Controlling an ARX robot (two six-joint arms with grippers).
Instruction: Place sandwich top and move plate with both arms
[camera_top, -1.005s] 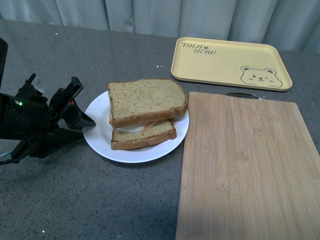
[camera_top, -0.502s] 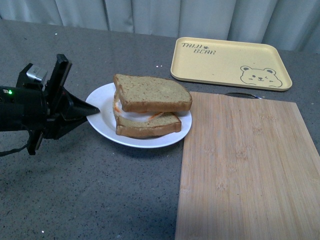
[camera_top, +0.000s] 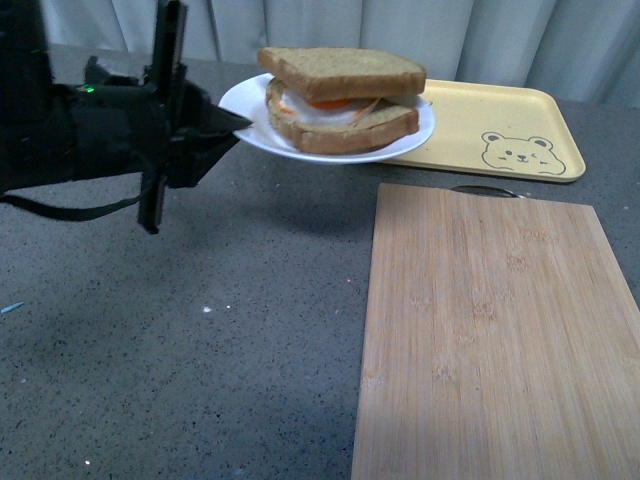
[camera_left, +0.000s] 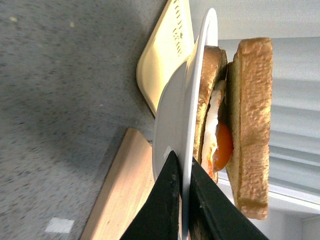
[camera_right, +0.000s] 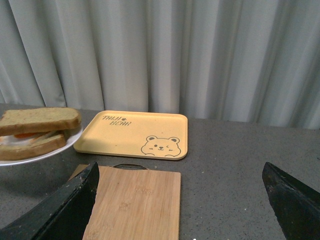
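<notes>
The white plate (camera_top: 243, 108) hangs in the air above the grey table, its far right part over the yellow tray. On it sits a sandwich: the sandwich top (camera_top: 340, 70), a plain brown slice, lies over a fried egg (camera_left: 222, 147) and a lower slice (camera_left: 207, 80). My left gripper (camera_top: 238, 122) is shut on the plate's left rim, one finger under and one over it (camera_left: 182, 162). In the left wrist view the plate (camera_left: 172, 115) and sandwich top (camera_left: 252, 125) show edge-on. My right gripper (camera_right: 180, 170) stands open and empty over the board's near end, with the plate (camera_right: 50, 154) far to its left.
A yellow bear tray (camera_top: 500, 125) lies at the back right, partly under the lifted plate. A bamboo cutting board (camera_top: 500, 330) covers the right front of the table. Grey curtains (camera_right: 200, 55) hang behind the table.
My left gripper has raised the plate with the sandwich off the table and carried it up and to the right, toward the yellow tray.
</notes>
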